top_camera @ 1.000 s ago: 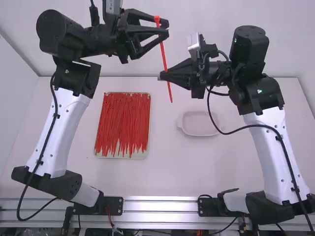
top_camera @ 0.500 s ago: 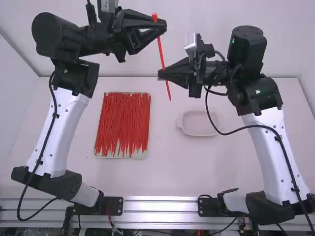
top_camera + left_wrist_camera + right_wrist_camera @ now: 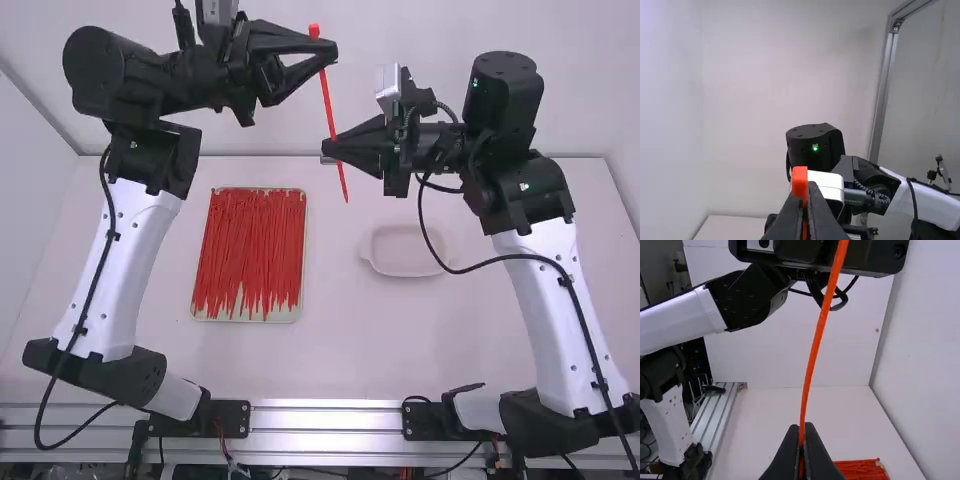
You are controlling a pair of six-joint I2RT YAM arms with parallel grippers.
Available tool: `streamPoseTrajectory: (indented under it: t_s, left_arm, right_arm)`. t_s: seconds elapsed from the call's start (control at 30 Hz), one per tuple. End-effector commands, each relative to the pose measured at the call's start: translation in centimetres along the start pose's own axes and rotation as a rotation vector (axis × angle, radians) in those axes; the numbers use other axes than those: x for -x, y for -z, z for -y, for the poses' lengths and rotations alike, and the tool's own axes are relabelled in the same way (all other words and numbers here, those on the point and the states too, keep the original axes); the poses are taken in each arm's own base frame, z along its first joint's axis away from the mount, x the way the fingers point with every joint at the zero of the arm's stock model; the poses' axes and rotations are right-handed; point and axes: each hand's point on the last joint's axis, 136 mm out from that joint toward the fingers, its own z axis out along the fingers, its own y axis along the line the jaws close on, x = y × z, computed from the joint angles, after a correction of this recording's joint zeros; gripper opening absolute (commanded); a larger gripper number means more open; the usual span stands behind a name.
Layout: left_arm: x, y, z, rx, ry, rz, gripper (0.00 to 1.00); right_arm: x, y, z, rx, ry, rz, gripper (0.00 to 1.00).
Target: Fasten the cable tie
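1. One red cable tie (image 3: 328, 110) hung nearly upright in the air over the far edge of the tabletop (image 3: 340, 310). The left gripper (image 3: 325, 55) pinched it just below its head and the right gripper (image 3: 328, 150) pinched it lower down, both sets of jaws pressed tight on the strap.
2. Both arms were raised high, with their grippers pointing toward each other near the middle.
3. The tie's tail stuck out below the right gripper. The slot in its head was too small to make out.
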Motion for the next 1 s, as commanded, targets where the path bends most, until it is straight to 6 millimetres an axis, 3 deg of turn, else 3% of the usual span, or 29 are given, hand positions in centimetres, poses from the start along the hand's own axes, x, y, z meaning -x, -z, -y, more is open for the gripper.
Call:
streamPoseTrajectory:
  t_s: [0.0, 0.03, 0.07, 0.1, 0.13, 0.17, 0.43, 0.57, 0.67, 0.97]
  left_arm:
    - [0.0, 0.1, -0.5, 0.022, -0.012, 0.006, 0.02]
    - [0.0, 0.1, -0.7, 0.03, -0.005, 0.006, 0.02]
    - [-0.3, 0.1, -0.9, 0.036, -0.007, -0.001, 0.02]
    - [-0.5, 0.1, -1.1, 0.042, -0.007, -0.007, 0.02]
    - [-0.6, 0.1, -1.2, 0.046, -0.005, -0.007, 0.02]
    - [-0.8, 0.3, -1.8, 0.068, 0.003, -0.011, 0.02]
    - [-1.5, 2.1, -4.4, 0.171, 0.063, -0.029, 0.02]
    - [-2.3, 3.2, -5.7, 0.22, 0.092, -0.053, 0.02]
    - [-3.9, 3.5, -6.8, 0.271, 0.128, -0.088, 0.02]
    - [-8.0, 4.9, -8.7, 0.367, 0.255, -0.178, 0.02]
  right_arm:
    - [0.9, 0.1, -0.4, 0.004, 0.024, 0.012, 0.01]
    - [0.9, 0.2, -0.4, 0.004, 0.023, 0.011, 0.09]
    - [0.8, 0.2, -0.3, 0.001, 0.019, 0.01, 0.33]
    - [0.7, 0.4, -0.1, -0.005, 0.014, 0.008, 0.46]
    - [0.7, 0.4, -0.1, -0.007, 0.013, 0.007, 0.5]
    - [0.5, 0.8, 0.2, -0.019, 0.003, 0.003, 0.99]
    - [-1.3, 3.1, 1.6, -0.084, -0.083, -0.036, 0.99]
    - [-1.9, 4.0, 0.2, -0.01, 0.015, -0.026, 0.99]
    - [-2.6, 4.5, -1.1, 0.044, 0.09, -0.011, 0.99]
    - [-5.6, 4.8, 0.2, -0.066, 0.062, -0.151, 0.99]
